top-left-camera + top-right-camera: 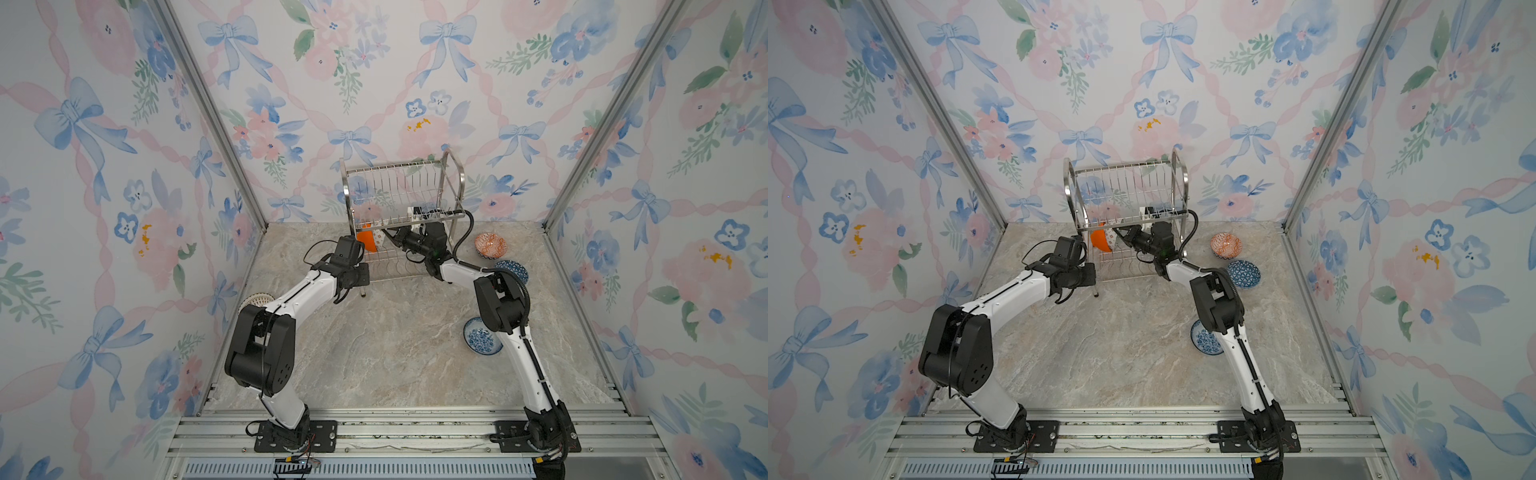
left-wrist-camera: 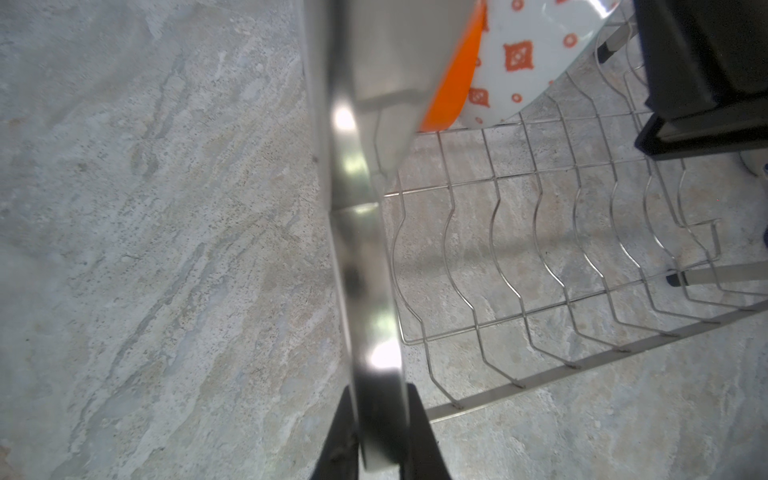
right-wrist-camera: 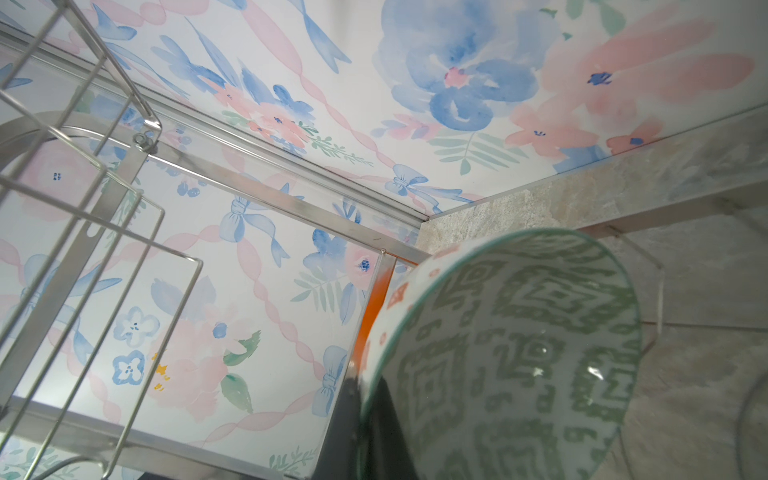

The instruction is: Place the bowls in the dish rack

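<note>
The steel dish rack (image 1: 403, 195) stands at the back wall. My left gripper (image 2: 380, 436) is shut on the rack's front left leg (image 2: 357, 257), low down near the table (image 1: 362, 284). My right gripper (image 3: 365, 428) reaches into the lower tier (image 1: 390, 239) and is shut on the rim of the green-white bowl (image 3: 511, 353). That bowl stands on edge, and its white, orange-diamond outside (image 2: 528, 58) leans against the plain orange bowl (image 2: 453, 91), which stands in the lower shelf's left end (image 1: 365, 243).
Three bowls lie on the table to the right: an orange-red patterned one (image 1: 491, 245), a dark-blue triangle one (image 1: 511, 271) and a blue-white floral one (image 1: 482, 336) beside the right arm. A white lattice bowl (image 1: 254, 300) shows behind the left arm. The upper shelf (image 1: 399, 183) holds nothing.
</note>
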You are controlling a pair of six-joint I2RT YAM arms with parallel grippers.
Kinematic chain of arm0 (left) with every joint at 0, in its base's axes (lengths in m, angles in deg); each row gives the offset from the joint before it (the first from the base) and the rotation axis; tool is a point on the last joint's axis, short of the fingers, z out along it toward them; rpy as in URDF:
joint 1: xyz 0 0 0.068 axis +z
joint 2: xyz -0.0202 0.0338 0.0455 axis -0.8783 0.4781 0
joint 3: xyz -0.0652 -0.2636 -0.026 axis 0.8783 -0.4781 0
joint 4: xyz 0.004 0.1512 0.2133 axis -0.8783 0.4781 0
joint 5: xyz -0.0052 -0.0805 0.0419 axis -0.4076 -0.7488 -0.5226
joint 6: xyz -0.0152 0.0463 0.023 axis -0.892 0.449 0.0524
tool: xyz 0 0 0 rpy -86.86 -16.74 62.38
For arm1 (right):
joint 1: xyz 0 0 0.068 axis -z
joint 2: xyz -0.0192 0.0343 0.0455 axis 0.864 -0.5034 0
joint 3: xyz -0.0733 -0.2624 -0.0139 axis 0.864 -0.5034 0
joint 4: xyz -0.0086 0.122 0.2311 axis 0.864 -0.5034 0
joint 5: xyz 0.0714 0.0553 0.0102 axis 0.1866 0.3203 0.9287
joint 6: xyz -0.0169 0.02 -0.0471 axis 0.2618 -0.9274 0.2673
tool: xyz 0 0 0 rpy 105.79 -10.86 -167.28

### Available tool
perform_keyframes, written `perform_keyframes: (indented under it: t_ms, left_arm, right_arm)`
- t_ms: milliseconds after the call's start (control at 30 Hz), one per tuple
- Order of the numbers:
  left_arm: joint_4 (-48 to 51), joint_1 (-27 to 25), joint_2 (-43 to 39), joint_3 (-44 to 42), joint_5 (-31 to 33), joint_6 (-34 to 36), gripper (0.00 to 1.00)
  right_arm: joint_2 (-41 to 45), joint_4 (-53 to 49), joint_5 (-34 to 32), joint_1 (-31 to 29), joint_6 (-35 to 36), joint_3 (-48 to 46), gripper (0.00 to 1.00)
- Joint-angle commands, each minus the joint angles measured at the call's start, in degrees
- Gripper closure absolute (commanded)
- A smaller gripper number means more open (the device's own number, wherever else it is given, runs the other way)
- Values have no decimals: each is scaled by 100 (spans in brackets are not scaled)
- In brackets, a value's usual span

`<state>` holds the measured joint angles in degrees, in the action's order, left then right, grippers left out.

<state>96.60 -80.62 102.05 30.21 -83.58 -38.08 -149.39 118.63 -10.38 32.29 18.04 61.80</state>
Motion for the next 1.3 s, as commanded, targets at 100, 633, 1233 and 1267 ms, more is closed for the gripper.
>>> perform_keyframes:
  t_ms: [100,633,1233,1267]
  left_arm:
    - [1194,74,32,-276,-514,-150,100]
    - [1189,92,19,-288,-542,-142,100]
    - [1189,97,-20,-356,-511,-152,100]
    - [1188,97,-11,-343,-509,-158,100]
  right_arm:
    - [-306,-149,339,-38,-82,177,99]
    - [-496,-331,421,-57,-104,379,97]
    - [-250,-699,283,-38,-17,348,80]
    - [-250,-706,272,-38,-22,355,79]
